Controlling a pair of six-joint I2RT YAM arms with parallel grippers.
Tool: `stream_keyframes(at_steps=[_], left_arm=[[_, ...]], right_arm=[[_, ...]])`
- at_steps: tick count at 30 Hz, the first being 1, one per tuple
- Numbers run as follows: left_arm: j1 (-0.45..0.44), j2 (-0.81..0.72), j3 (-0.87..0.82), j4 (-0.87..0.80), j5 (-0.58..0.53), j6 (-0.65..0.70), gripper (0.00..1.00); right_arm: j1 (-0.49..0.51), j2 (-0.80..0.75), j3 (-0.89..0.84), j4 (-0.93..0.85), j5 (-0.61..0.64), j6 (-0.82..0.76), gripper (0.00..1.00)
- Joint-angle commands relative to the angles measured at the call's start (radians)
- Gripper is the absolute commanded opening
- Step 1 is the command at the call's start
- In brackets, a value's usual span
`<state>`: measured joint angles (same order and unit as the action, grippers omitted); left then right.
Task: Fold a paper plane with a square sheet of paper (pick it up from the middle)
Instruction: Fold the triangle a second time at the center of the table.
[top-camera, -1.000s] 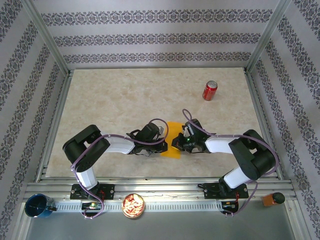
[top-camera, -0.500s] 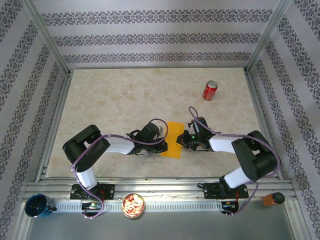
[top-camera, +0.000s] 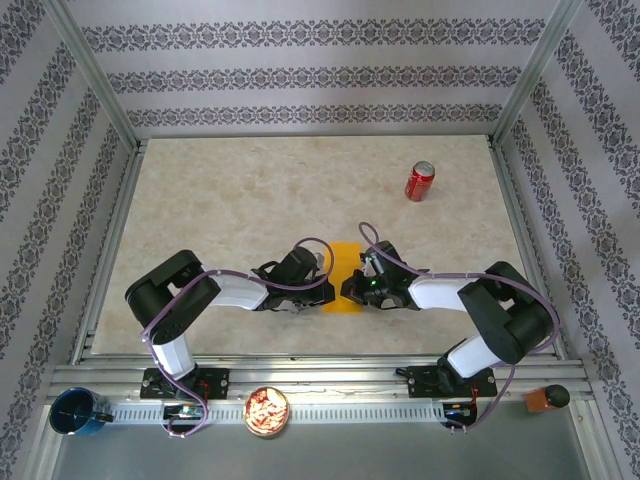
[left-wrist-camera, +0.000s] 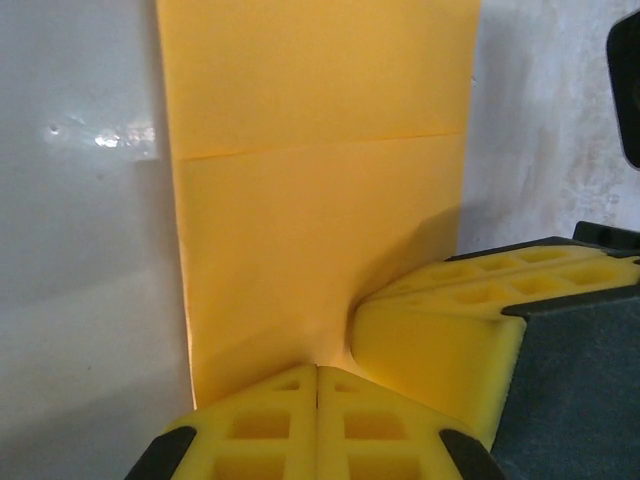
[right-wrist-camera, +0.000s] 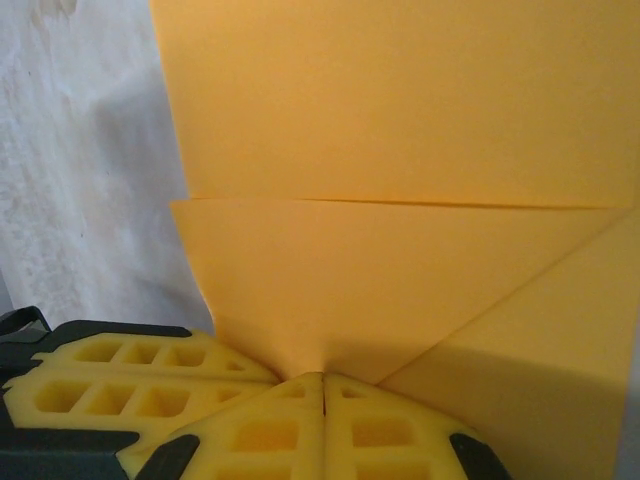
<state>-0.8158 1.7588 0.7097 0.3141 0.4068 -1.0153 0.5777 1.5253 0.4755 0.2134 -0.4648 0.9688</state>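
The square sheet of paper lies flat on the table as a narrow orange-yellow folded strip between the two arms. A straight crease crosses the paper in the left wrist view. In the right wrist view the paper shows a diagonal folded flap at the lower right. My left gripper is shut, its tips on the paper's near left part. My right gripper is shut too, tips down on the paper right beside the left one. The frames do not show whether either pinches the paper.
A red soda can stands at the back right. Off the table's near edge sit a blue cup, a snack bowl and an orange block. Metal frame posts and patterned walls ring the table.
The right gripper drew back to the right edge of the paper, then returned left beside the left gripper. The left gripper stayed put on the paper.
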Motion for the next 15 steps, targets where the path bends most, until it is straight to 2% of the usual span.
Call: stream_keyframes(at_steps=[1, 8, 15], left_arm=[[0.007, 0.015, -0.045, -0.118, -0.028, 0.001, 0.0], [0.007, 0.023, -0.05, -0.119, -0.018, 0.007, 0.0], [0.007, 0.022, -0.05, -0.12, -0.019, 0.01, 0.0]], right_arm=[[-0.031, 0.022, -0.027, -0.014, 0.055, 0.005, 0.04], [-0.144, -0.017, -0.019, -0.004, -0.035, -0.012, 0.04], [-0.097, -0.063, 0.017, 0.011, -0.076, -0.04, 0.05]])
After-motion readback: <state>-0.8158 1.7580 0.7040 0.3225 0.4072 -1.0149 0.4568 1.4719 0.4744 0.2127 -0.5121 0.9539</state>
